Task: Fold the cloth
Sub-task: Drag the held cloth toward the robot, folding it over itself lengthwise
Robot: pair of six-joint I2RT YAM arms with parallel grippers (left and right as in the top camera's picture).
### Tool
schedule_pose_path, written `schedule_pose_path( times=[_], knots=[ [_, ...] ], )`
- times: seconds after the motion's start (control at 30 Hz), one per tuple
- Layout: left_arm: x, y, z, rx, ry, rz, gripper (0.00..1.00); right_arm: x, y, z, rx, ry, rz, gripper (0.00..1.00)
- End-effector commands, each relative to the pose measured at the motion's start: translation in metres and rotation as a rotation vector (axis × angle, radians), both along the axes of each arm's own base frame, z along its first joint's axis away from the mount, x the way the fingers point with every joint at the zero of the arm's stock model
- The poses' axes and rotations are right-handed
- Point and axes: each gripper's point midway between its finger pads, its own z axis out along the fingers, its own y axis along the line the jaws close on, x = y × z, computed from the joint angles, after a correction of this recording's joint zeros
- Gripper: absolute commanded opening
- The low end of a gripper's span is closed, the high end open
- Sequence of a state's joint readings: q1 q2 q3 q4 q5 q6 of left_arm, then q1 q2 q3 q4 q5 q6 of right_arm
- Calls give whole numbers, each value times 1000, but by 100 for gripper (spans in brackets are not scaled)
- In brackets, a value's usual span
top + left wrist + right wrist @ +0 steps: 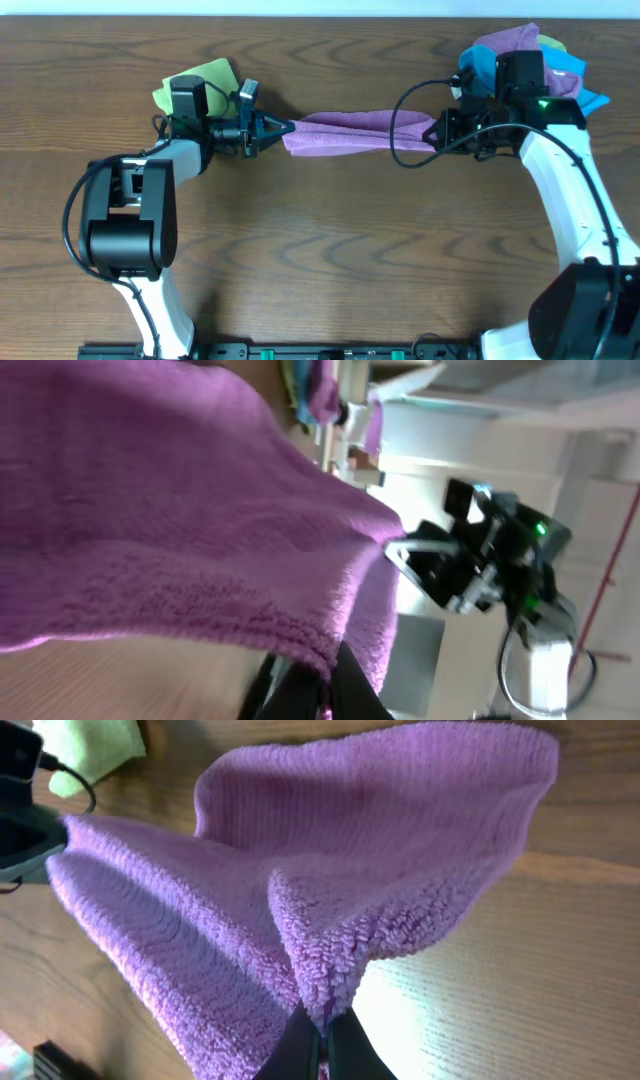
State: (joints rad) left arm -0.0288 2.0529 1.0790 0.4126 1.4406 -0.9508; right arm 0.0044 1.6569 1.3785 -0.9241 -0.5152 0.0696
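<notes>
Left gripper is pinching 1 end of the purple cloth, lime towel just behind that arm. Cloth's pulled into a band between the 2 arms — right gripper is clamped on the other end, next to a heap of colored cloths.

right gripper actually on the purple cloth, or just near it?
Touching. The right wrist view shows the right gripper pinched shut on a fold of the purple cloth, and the fold runs straight in between the fingers.
</notes>
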Motion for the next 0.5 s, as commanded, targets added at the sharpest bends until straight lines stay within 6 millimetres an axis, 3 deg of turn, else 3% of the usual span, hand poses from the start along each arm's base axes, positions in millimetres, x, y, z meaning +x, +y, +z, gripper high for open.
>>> schedule_pose_path(
  times=[0.0,0.1,0.2,0.47],
  knots=[
    [2,-7,-6,70,-33,31,6,-2,0,8,-20,-36,28,2],
    [-16,-14,-24,228,5,42,6,-5,0,4,-20,-23,27,2],
    [-41,-4,-42,439,58,35,6,-9,0,-1,-20,-5,28,1],
    [-94,17,-51,650,175,-45,6,-48,7,-39,31,130,44,2]
  ],
)
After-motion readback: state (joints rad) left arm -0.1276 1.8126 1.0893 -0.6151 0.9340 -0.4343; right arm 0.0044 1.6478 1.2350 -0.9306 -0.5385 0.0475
